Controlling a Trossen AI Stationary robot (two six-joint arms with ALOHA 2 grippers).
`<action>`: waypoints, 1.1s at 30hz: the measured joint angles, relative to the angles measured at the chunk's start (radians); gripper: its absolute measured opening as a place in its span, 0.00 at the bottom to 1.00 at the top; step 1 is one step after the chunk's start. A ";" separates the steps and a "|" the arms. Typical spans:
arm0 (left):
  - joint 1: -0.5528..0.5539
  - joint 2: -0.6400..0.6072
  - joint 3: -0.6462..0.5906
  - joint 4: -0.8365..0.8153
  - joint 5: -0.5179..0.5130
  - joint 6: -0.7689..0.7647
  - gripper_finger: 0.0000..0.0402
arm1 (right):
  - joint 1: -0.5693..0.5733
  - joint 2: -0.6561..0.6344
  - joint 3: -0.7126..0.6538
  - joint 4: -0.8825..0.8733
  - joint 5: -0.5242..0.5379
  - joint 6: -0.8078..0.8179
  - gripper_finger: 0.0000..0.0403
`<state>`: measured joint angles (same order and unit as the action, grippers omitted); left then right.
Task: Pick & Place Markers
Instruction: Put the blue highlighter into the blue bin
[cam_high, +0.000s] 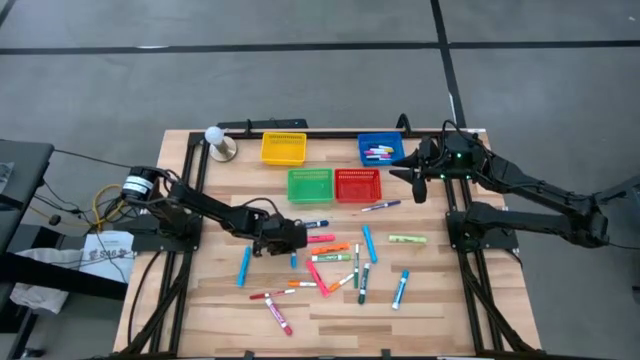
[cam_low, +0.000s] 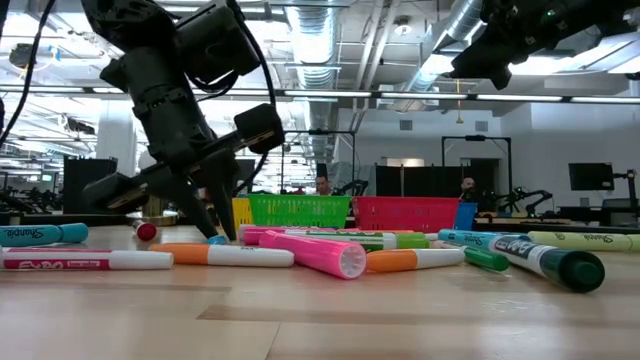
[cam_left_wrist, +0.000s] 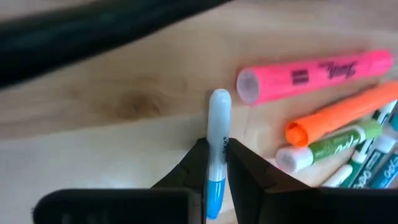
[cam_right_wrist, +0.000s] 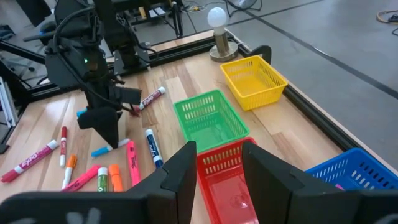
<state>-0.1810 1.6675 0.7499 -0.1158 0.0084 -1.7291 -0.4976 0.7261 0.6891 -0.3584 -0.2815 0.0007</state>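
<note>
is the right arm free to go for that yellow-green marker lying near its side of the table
Probably yes. The right gripper hovers open and empty to the right of the red basket, and the yellow-green marker lies alone on bare wood with nothing beside it. The left gripper is busy across the pile, shut on a blue-and-white marker.

**Baskets at the far side, markers strewn nearer**

Four baskets (cam_high: 283, 148) sit toward the far edge of the counter (cam_high: 200, 310): two at the far edge, two just nearer between them. A lamp (cam_high: 218, 141) stands at the far left corner. The markers (cam_high: 340, 258) lie scattered nearer, mid-counter. The left pincer (cam_high: 293, 240) sits at their left edge; the right pincer (cam_high: 415, 180) hangs by the far right basket.
</note>
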 joint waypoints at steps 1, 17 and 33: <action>0.000 -0.016 0.000 -0.005 -0.006 0.000 0.10 | 0.000 0.000 0.000 0.000 0.000 0.000 0.29; 0.000 -0.318 0.003 0.033 -0.196 0.074 0.10 | 0.000 0.021 0.001 0.000 -0.046 0.103 0.29; 0.044 -0.371 0.005 0.257 -0.295 0.237 0.11 | 0.212 0.427 0.001 0.568 -0.270 0.327 0.40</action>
<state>-0.1374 1.2961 0.7550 0.1409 -0.2867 -1.4923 -0.2852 1.1528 0.6903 0.2101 -0.5518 0.3278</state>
